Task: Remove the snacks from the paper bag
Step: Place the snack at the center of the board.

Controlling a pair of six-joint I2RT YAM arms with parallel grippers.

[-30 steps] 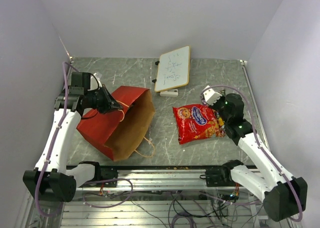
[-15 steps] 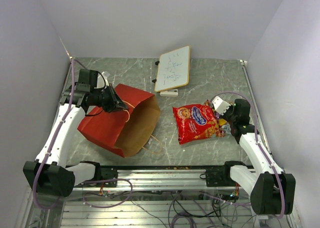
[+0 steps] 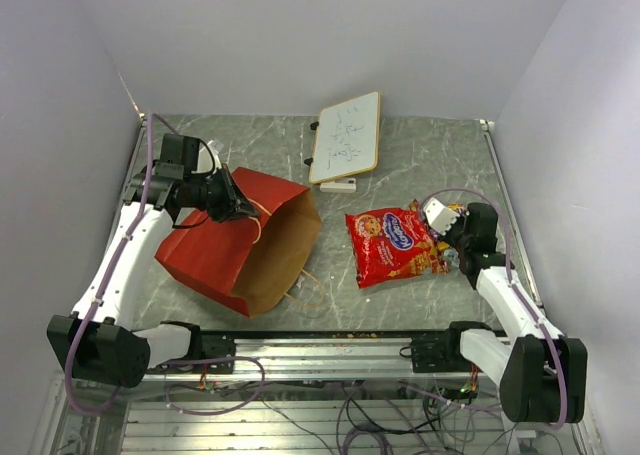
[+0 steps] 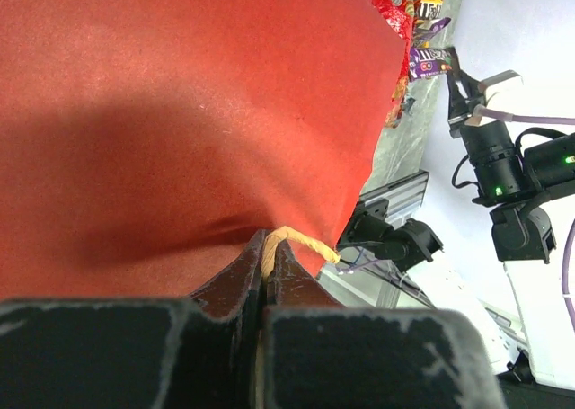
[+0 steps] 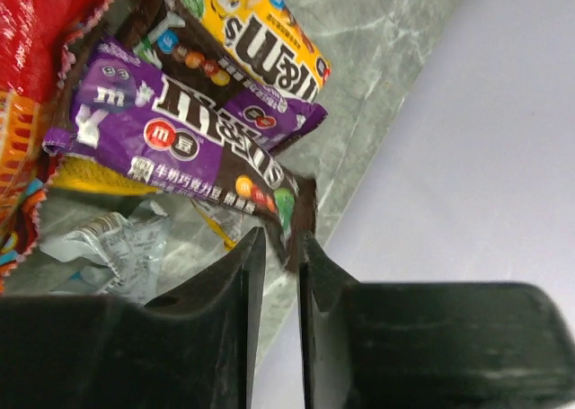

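From above, your left gripper (image 3: 240, 210) grips the paper bag (image 3: 205, 255), which lies on its side. The cookie packet (image 3: 390, 243) lies just beside your right gripper (image 3: 448, 237).

Left wrist: your fingers are clamped on the bag's handle (image 4: 301, 240).

Right wrist: your fingers are slightly parted, with a brown candy bar (image 5: 269, 180) cornered between their tips.
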